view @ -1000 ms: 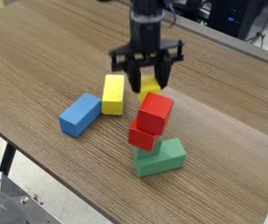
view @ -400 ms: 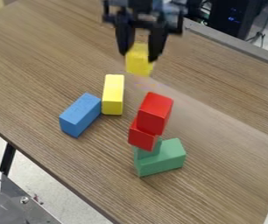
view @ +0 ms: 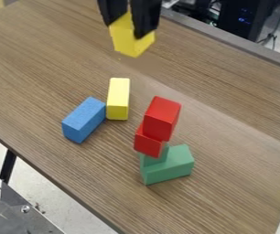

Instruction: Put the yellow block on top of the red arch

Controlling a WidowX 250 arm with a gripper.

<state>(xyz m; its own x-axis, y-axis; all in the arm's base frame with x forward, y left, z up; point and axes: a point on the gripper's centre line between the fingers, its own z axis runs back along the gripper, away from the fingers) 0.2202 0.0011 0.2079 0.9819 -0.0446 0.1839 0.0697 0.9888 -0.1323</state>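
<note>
At the top of the camera view, my gripper (view: 130, 29) is shut on a yellow block (view: 130, 39), held up above the table. The block hangs well behind the stack, tilted a little. Below and toward the viewer, a red block (view: 162, 118) rests on another red piece (view: 148, 142), which sits on a green piece (view: 167, 164). Whether either red piece is an arch cannot be told from this angle. A second yellow block (view: 118, 98) is on the table, left of the stack.
A blue block (view: 83, 119) lies just left of the yellow block on the table. The wooden table's (view: 228, 201) near edge slants from the left side down to the bottom. Dark equipment (view: 243, 18) stands beyond the far edge.
My gripper has risen from behind the red stack toward the top of the view and slightly left, carrying the yellow block. The stack and the blocks on the table have not moved.
</note>
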